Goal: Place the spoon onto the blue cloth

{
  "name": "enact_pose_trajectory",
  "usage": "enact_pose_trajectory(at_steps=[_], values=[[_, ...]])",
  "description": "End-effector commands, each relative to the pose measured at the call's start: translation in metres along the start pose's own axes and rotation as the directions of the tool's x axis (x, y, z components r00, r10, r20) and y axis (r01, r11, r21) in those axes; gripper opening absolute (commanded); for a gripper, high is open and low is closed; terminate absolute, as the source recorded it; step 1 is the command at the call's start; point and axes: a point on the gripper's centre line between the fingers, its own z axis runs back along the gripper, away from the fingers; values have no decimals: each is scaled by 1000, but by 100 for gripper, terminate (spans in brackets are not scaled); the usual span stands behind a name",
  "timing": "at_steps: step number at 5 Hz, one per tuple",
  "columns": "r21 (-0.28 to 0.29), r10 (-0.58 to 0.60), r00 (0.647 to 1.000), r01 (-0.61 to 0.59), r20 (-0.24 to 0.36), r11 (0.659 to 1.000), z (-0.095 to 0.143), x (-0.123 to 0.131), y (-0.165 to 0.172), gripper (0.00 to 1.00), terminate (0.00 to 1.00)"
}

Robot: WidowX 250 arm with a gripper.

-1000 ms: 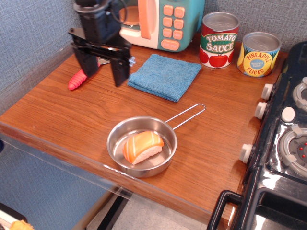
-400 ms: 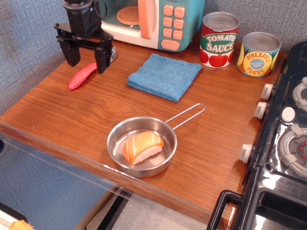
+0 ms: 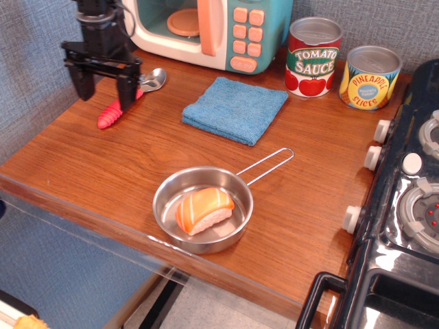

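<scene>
The spoon (image 3: 113, 114) lies on the wooden table at the far left, red-pink ridged handle toward the front, shiny silver bowl (image 3: 153, 78) toward the toy microwave. The blue cloth (image 3: 235, 109) lies folded flat to its right, in front of the microwave. My black gripper (image 3: 104, 88) hangs open above the spoon's handle, one finger (image 3: 126, 92) over the handle's middle and the other to the left of it. It holds nothing.
A steel pan (image 3: 203, 208) with a wire handle holds a salmon sushi piece (image 3: 203, 210) in front of the cloth. A teal toy microwave (image 3: 206, 31), a tomato sauce can (image 3: 313, 57) and a pineapple can (image 3: 370, 77) stand at the back. A toy stove (image 3: 405, 205) is at the right.
My gripper has moved left and toward the back, from near the cloth's left edge to above the spoon's handle, still open. The spoon's bowl is now uncovered.
</scene>
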Motion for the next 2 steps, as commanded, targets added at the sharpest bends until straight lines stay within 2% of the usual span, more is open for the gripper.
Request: enact_pose_trajectory(at_steps=[1, 2], values=[[35, 16, 1000, -17, 26, 999, 0, 5, 17, 100, 0], [25, 7, 1000, -7, 29, 1000, -8, 10, 12, 100, 0]])
